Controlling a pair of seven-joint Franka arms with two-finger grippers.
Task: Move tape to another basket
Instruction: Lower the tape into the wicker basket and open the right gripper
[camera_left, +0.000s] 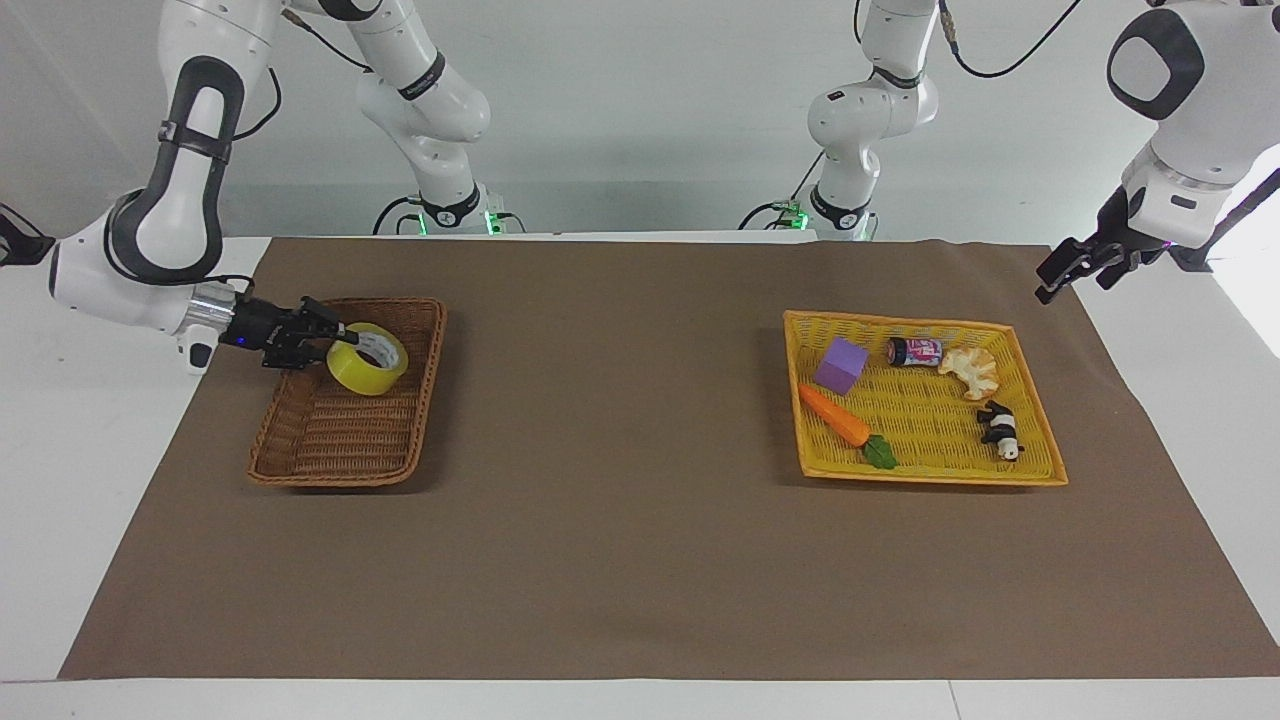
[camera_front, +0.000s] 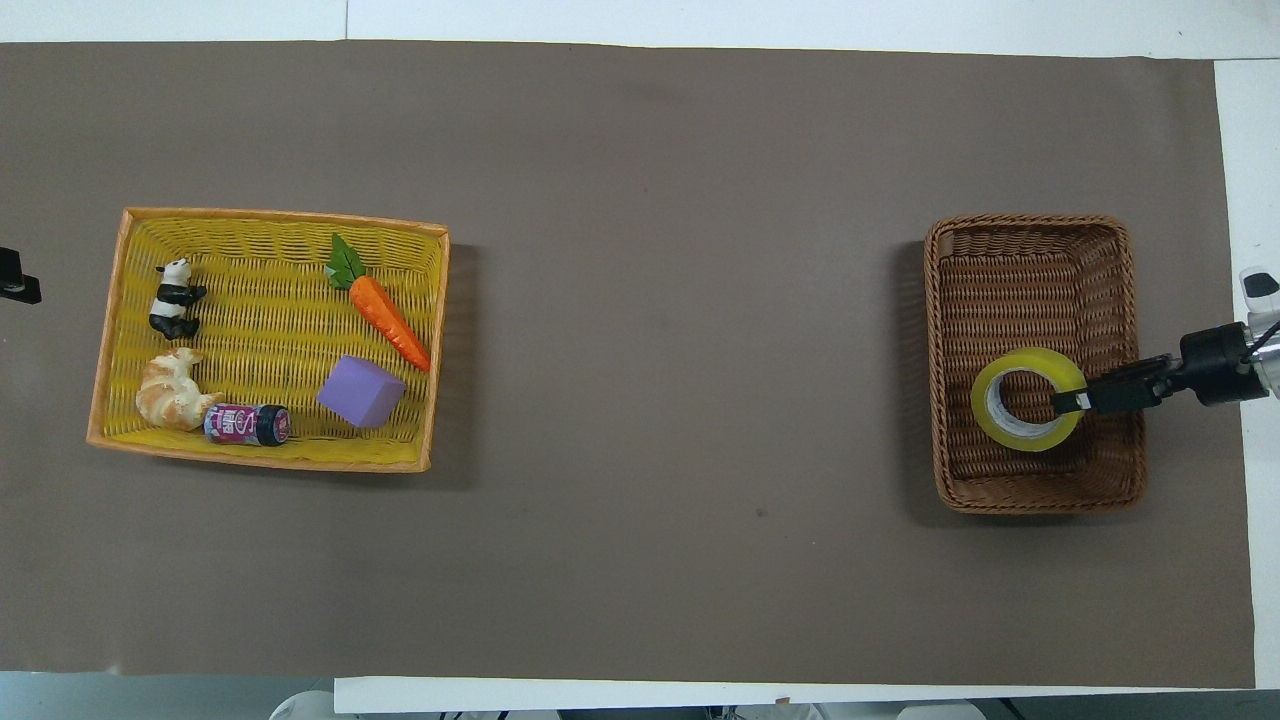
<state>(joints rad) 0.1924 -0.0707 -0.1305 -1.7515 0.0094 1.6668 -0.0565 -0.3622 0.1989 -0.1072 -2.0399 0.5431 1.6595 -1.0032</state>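
The tape (camera_left: 366, 373), a yellow roll with a pale core, sits tilted and low inside the brown wicker basket (camera_left: 345, 478), in the end nearer the robots. My right gripper (camera_left: 338, 335) reaches in over the basket's side wall and is shut on the roll's rim, one finger inside the core. From overhead, the tape (camera_front: 980, 400) lies within the basket (camera_front: 1030, 222) with the right gripper (camera_front: 1065, 402) pinching its edge. I cannot tell whether the roll touches the basket floor. My left gripper (camera_left: 1062, 272) waits open and empty in the air past the mat's corner; only its tip (camera_front: 14, 290) shows overhead.
A flat yellow woven tray (camera_left: 930, 478) toward the left arm's end holds a purple block (camera_left: 840, 364), a carrot (camera_left: 835, 415), a small can (camera_left: 915, 351), a croissant (camera_left: 968, 370) and a panda figure (camera_left: 1000, 430). Brown mat (camera_left: 620, 450) lies between tray and basket.
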